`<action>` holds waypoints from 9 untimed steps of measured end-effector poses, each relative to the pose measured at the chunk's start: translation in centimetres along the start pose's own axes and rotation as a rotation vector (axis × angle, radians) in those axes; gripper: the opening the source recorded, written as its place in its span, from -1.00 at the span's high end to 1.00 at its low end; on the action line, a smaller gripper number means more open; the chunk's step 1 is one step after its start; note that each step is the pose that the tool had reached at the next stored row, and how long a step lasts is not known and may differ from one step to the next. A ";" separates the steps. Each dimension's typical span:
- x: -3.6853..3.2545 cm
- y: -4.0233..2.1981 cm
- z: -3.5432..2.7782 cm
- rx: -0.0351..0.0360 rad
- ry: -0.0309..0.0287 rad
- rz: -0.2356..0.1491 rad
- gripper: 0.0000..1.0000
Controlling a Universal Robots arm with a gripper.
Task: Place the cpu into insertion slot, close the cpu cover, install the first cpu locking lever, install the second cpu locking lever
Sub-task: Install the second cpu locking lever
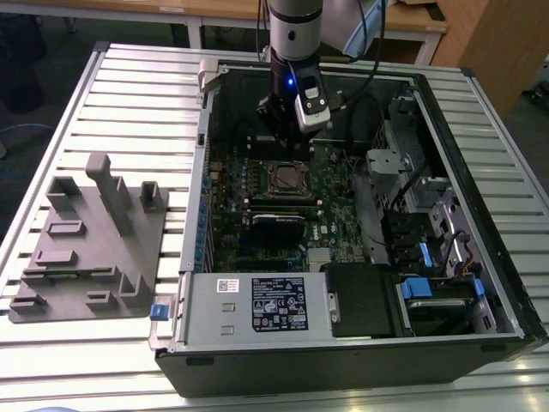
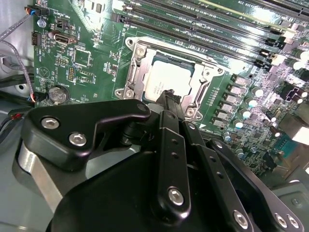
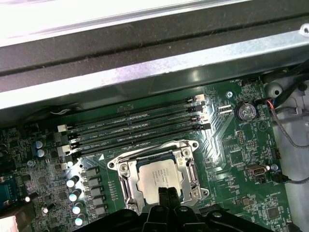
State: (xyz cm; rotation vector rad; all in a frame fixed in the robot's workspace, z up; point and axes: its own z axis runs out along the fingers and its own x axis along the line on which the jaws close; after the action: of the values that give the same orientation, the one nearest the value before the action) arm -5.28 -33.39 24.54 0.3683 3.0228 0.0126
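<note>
The black gripper [image 2: 170, 99] hangs just above the socket, fingertips drawn together and holding nothing. Directly beneath them the flat silvery-grey square cpu [image 3: 157, 180] lies in the insertion slot, framed by the thin silvery metal cpu cover [image 3: 126, 166] on the green circuit board [image 3: 231, 150]. The cover looks light, stiff and slippery, best pressed at its rim, since the chip seems fragile.

grey fixture tray [image 1: 90, 249] beside computer case [image 1: 343, 343]
</note>
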 end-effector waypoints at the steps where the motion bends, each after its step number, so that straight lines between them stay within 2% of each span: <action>1: 0.00 0.00 -0.02 0.0001 0.0000 0.000 0.79; 9: -0.05 0.01 -0.56 0.0001 0.0000 0.000 0.79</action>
State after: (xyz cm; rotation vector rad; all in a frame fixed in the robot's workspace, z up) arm -5.29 -33.39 25.10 0.3684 3.0228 0.0124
